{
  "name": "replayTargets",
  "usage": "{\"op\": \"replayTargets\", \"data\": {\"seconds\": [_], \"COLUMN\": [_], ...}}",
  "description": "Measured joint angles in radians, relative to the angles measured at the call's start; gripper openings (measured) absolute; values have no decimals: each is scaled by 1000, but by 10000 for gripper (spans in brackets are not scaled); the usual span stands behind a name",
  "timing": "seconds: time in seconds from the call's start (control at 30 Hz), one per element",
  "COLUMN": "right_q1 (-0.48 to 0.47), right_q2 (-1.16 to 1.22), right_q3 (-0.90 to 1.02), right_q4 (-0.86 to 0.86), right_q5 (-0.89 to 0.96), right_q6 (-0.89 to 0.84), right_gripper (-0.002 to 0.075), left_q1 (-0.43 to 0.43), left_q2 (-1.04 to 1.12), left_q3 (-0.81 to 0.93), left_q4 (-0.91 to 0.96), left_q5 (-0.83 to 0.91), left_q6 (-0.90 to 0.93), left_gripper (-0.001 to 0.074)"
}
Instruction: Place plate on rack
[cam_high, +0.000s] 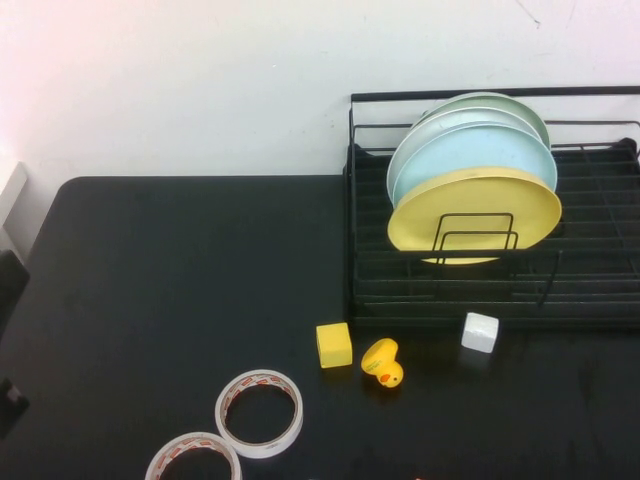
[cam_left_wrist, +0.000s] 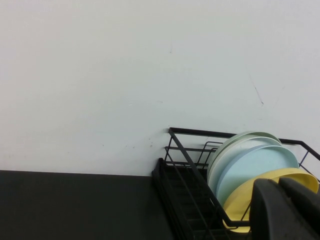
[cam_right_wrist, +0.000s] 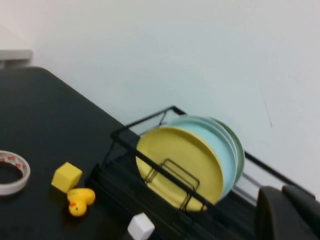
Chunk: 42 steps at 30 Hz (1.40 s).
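Observation:
The yellow plate (cam_high: 475, 205) stands upright in the black wire rack (cam_high: 450, 300) at the table's back right, leaning in the front divider loops. Behind it stand a light blue plate (cam_high: 480, 150) and a pale green plate (cam_high: 510, 103). Only my left gripper shows in the high view. In the left wrist view, my left gripper (cam_left_wrist: 277, 186) is shut and empty, well back from the plate (cam_left_wrist: 240, 202) and rack (cam_left_wrist: 180, 145). In the right wrist view, my right gripper (cam_right_wrist: 281, 192) is shut and empty, apart from the plate (cam_right_wrist: 175, 160) and rack (cam_right_wrist: 125, 137).
In front of the rack lie a yellow cube (cam_high: 334, 345), a yellow toy duck (cam_high: 383, 362) and a white cube (cam_high: 480, 332). Two tape rolls (cam_high: 259, 413) (cam_high: 193, 457) lie near the table's front edge. A white wall stands behind the table.

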Motion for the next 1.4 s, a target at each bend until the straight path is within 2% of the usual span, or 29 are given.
{"op": "replayTargets", "data": {"seconds": [0.2, 0.47, 0.57, 0.73, 0.83, 1.03, 1.4], "right_q1": [0, -2, -25, -116, -150, -155, -155], "right_q2": [0, 0, 0, 0, 0, 0, 0], "right_q3": [53, 306, 416, 546, 589, 608, 602], "right_q4": [-72, -45, -165, -501, -627, -674, -684], "right_q5": [-60, -421, -524, -530, -529, -519, -469], "right_q6": [102, 142, 258, 678, 802, 905, 917], "right_gripper": [1, 1, 1, 0, 0, 0, 0], "left_q1": [0, 0, 0, 0, 0, 0, 0], "left_q2": [0, 0, 0, 0, 0, 0, 0], "left_q3": [0, 0, 0, 0, 0, 0, 0], "left_q4": [0, 0, 0, 0, 0, 0, 0], "left_q5": [0, 0, 0, 0, 0, 0, 0], "left_q6": [0, -5, -5, -5, -5, -5, -5], "left_gripper": [-2, -2, -2, -2, -2, -2, -2]}}
